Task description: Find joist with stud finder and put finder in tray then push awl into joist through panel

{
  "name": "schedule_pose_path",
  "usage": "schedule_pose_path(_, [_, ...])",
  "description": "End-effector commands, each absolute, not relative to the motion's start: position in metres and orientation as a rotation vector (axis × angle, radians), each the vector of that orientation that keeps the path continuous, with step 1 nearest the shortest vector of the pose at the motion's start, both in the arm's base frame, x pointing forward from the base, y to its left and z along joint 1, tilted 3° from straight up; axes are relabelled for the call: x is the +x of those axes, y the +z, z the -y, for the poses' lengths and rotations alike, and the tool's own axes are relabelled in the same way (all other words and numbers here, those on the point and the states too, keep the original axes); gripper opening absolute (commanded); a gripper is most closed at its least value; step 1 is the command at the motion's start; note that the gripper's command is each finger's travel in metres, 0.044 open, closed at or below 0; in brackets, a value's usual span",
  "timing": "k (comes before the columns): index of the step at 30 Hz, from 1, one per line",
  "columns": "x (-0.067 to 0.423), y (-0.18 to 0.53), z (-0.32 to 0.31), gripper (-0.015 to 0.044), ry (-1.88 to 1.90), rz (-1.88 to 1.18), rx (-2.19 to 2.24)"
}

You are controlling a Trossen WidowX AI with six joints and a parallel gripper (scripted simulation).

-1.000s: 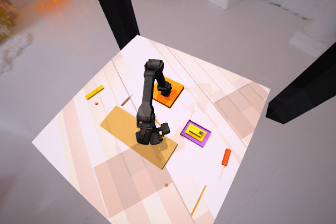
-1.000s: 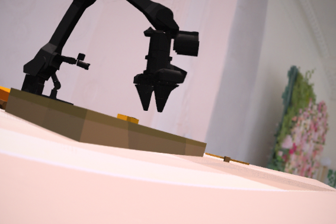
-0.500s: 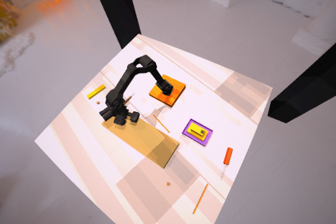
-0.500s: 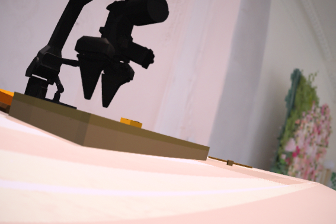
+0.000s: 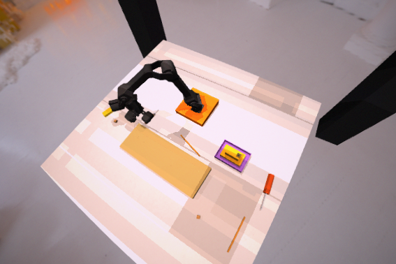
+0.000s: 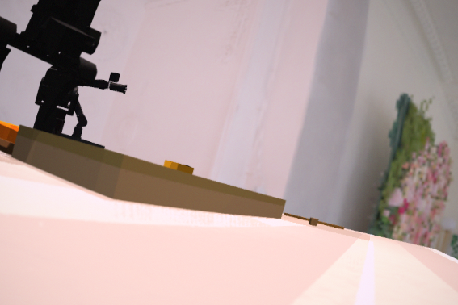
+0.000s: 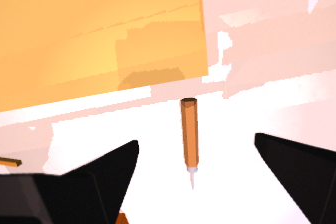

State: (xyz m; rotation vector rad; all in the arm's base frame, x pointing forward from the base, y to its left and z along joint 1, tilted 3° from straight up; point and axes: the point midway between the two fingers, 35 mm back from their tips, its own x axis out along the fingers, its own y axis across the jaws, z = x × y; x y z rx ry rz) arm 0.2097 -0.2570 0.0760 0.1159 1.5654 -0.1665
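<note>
The stud finder (image 5: 233,155) lies in the tray (image 5: 221,156), right of the floor panel (image 5: 165,160); the awl (image 7: 189,135) lies beyond the panel's far corner.

pale table (image 5: 91,181) with floor panel (image 5: 165,160), tray (image 5: 220,156), awl (image 7: 189,131)

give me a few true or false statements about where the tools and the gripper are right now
1. The yellow stud finder lies in the purple tray. True.
2. The gripper is shut on the awl. False: it is open and holds nothing.
3. In the wrist view a small brown-handled tool with a pale tip lies on the table between the fingers. True.
4. The gripper hangs over the middle of the wooden panel. False: it is past the panel's far corner.
5. The red-handled tool rests on the panel. False: it lies on the table beyond the tray.
</note>
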Motion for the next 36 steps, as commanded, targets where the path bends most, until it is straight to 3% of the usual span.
schedule_pose_path(1, [0.209, 0.075, 0.258, 0.0440, -0.161, -1.571, 0.117])
schedule_pose_path(36, [0.218, 0.031, 0.261, 0.0440, -0.160, -1.570, 0.117])
